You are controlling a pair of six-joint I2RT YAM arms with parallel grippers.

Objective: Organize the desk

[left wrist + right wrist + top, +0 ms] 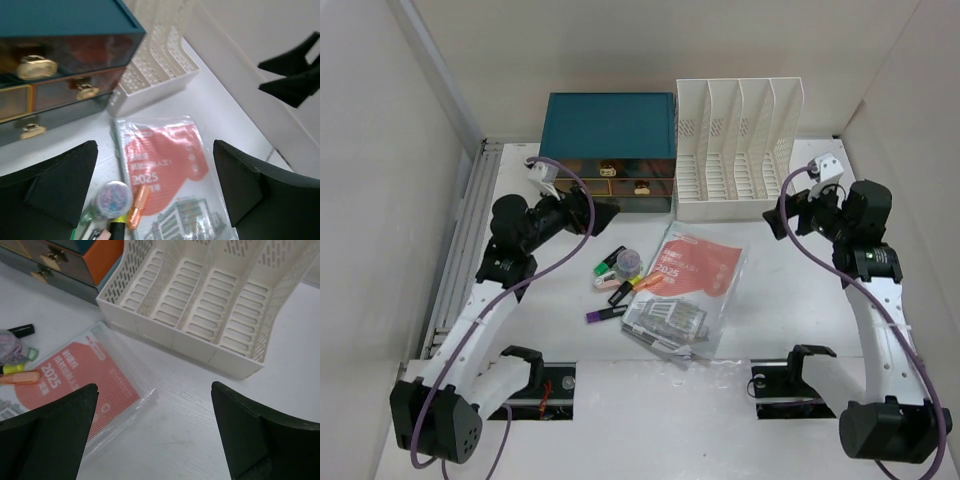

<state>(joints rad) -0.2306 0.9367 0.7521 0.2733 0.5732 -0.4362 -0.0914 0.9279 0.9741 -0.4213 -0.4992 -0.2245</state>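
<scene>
I see both claws spread wide and holding nothing: the left claw (592, 216) hangs in front of the teal drawer box (610, 125), and the right claw (782, 216) hangs beside the white slotted file rack (735, 150). The desk (770, 300) stretches under both arms between white walls. Near its middle lies a red 2025 booklet (698, 268) in a clear sleeve, with a cluster of highlighters (610, 266) just left of it.
</scene>
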